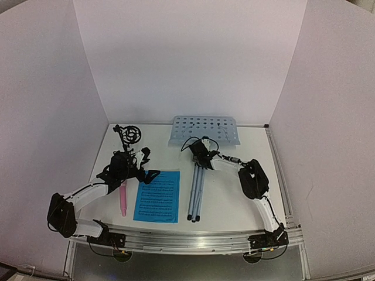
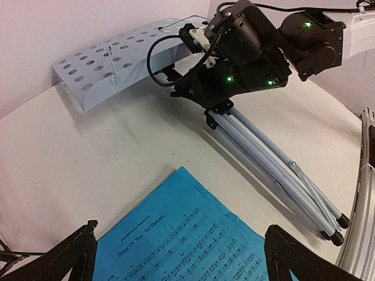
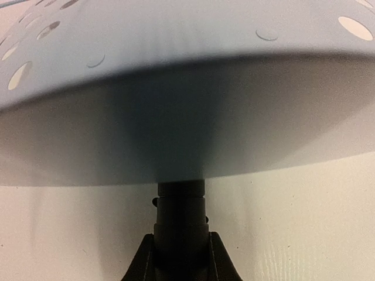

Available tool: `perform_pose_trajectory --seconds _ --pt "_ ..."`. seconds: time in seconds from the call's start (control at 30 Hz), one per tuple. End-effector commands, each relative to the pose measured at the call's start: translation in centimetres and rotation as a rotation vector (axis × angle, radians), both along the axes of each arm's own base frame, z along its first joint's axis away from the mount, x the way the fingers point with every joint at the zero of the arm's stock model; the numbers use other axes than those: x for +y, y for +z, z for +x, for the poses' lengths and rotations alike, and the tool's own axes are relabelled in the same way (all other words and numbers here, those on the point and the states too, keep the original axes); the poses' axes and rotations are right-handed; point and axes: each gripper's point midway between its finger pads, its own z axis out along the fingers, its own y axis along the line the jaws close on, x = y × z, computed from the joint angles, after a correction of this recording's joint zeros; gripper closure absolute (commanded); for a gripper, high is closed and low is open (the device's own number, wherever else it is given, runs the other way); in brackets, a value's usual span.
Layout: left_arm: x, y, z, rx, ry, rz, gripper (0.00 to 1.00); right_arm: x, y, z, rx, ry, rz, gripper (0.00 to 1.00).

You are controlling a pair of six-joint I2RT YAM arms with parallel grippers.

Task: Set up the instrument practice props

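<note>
The music stand [image 1: 205, 130] lies flat by the table's far edge, its legs folded. The right claw [image 1: 200, 156] is clamped on its neck, so raising it seems the step in hand. That likely needs a steady lift. The left claw [image 2: 181, 234] hangs apart over the sheet music [image 1: 157, 196].

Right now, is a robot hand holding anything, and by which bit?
The right gripper holds the music stand by the dark post just under its holey tray. The left gripper is open, holding nothing.
</note>
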Motion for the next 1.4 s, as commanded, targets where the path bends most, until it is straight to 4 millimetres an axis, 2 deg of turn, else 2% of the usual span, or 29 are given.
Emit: perform_pose_trajectory --seconds 0.0,0.07,0.2,0.3,0.43,0.5,0.63,0.77,0.87,0.97,1.07,1.13,1.3,1.37 --pt "-1.6 3.6 0.9 -0.051 -0.039 -0.081 0.01 -1.6 30.5 2.7 -0.759 -0.133 0.364 1.00" --pt "-2.2 4.1 1.2 -0.043 -0.057 -0.101 0.02 -1.9 33.7 2.1 -0.846 -0.121 0.383 1.00" --pt "-4.0 5.3 2.0 -0.031 -0.092 -0.152 0.02 -2.3 38.4 0.5 -0.984 -0.102 0.405 1.00" --pt "-6.7 6.7 1.9 -0.058 -0.163 -0.178 0.01 -2.3 41.5 -1.3 -1.090 -0.088 0.407 1.00" --pt "-9.7 8.4 3.4 -0.073 -0.200 -0.247 0.00 -1.7 44.7 -3.4 -1.209 -0.062 0.390 1.00" --pt "-11.1 8.3 4.3 -0.088 -0.221 -0.259 0.01 -1.4 45.7 -4.0 -1.237 -0.052 0.379 1.00" --pt "-13.5 8.7 6.0 -0.166 -0.250 -0.263 0.04 -1.0 46.8 -5.0 -1.280 -0.031 0.357 1.00" --pt "-14.5 8.6 8.7 -0.240 -0.209 -0.253 0.15 -1.1 47.7 -5.6 -1.306 -0.015 0.346 1.00" --pt "-15.3 8.7 9.9 -0.265 -0.210 -0.249 0.27 -0.9 48.3 -6.2 -1.324 0.000 0.340 1.00" --pt "-16.2 8.5 10.4 -0.250 -0.224 -0.265 0.33 -1.2 48.7 -6.5 -1.336 -0.008 0.341 1.00" --pt "-16.9 8.5 10.6 -0.254 -0.222 -0.271 0.50 -1.3 49.0 -6.8 -1.348 -0.004 0.356 1.00" --pt "-17.4 8.4 10.3 -0.256 -0.243 -0.273 0.56 -1.3 49.0 -6.9 -1.351 0.000 0.369 1.00" --pt "-17.8 8.1 10.7 -0.231 -0.244 -0.268 0.63 -1.2 49.1 -7.0 -1.356 0.009 0.376 1.00" --pt "-18.0 7.8 11.0 -0.220 -0.237 -0.262 0.73 -1.2 49.2 -7.1 -1.358 0.014 0.377 1.00"
